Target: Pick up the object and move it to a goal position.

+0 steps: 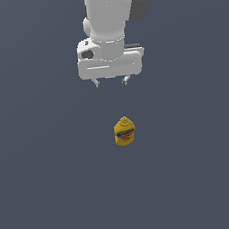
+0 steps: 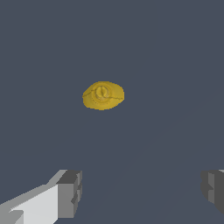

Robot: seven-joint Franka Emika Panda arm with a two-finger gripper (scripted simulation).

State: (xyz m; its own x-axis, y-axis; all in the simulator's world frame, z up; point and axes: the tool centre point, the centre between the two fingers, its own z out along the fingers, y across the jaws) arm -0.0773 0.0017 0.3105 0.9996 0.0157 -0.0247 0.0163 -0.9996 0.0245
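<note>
The small yellow squeeze bottle (image 1: 124, 131) stands upright on the dark grey floor, its red-and-blue label facing the exterior camera. In the wrist view I see it from above as a yellow oval with the cap at its centre (image 2: 103, 95). My gripper (image 1: 111, 81) hangs above the floor, behind the bottle in the exterior view and apart from it. It is open and empty, with the two fingertips (image 2: 70, 192) spread wide. The bottle lies ahead of the fingers, not between them.
The dark grey floor (image 1: 44, 185) extends all around the bottle. The white arm (image 1: 110, 16) rises out of the top of the exterior view.
</note>
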